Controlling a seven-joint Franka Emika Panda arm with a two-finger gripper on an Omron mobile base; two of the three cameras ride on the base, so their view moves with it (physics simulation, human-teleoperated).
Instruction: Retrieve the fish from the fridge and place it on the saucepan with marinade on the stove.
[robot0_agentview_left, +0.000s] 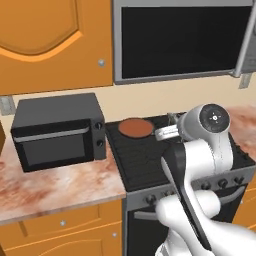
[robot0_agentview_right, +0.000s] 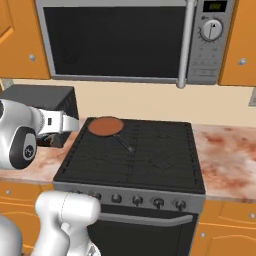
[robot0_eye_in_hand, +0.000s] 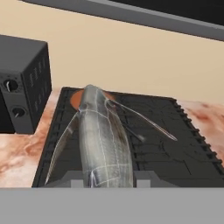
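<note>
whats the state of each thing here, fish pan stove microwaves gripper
fish: held in the gripper, off the stove, pointing toward the pan
gripper: shut on the fish
saucepan: on the stove's back left burner, reddish-brown marinade inside, no fish in it yet
stove: oven door closed, no flame to be seen
countertop microwave: door closed
wall microwave: door closed

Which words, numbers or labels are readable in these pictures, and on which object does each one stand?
Green digits on the display of the wall microwave: too blurred to read.
Marks around its dial: too small to read.
Counter microwave, stove, saucepan, fish: no text on them.
</note>
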